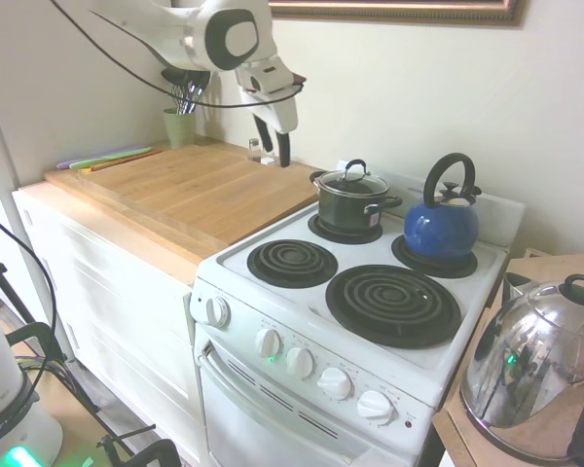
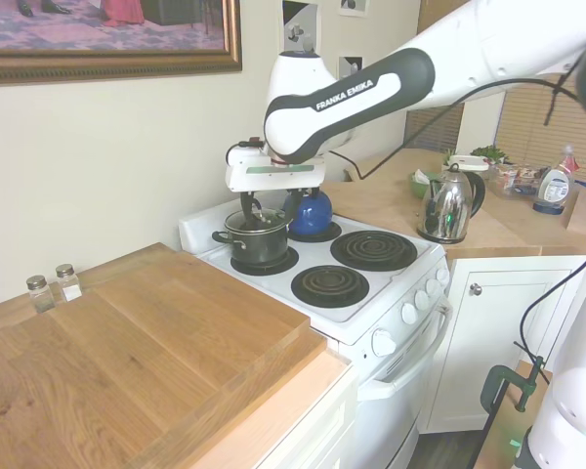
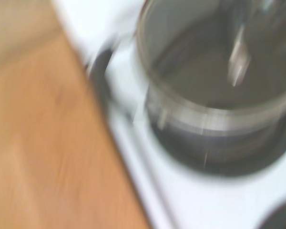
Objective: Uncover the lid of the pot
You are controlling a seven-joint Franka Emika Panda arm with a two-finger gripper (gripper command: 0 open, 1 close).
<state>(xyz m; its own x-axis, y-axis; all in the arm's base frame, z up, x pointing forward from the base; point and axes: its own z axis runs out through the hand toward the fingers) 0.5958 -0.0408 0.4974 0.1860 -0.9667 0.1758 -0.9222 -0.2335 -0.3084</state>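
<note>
The small black pot (image 1: 350, 206) stands on the stove's back left burner, and the glass lid (image 1: 352, 183) with its black loop handle rests on it. My gripper (image 1: 273, 142) hangs open and empty, up and to the left of the pot, near the back wall above the edge of the counter. From the other side, the gripper (image 2: 253, 208) overlaps the lid (image 2: 258, 221) and sits just above the pot (image 2: 257, 242). In the blurred wrist view the pot (image 3: 219, 114) and its lid (image 3: 214, 52) fill one corner.
A blue kettle (image 1: 441, 226) sits on the burner right of the pot. A shiny steel kettle (image 1: 530, 368) stands on the side counter. The wooden counter (image 1: 195, 190) carries a green utensil cup (image 1: 180, 125) and two shakers (image 2: 55, 285). The front burners (image 1: 391, 304) are bare.
</note>
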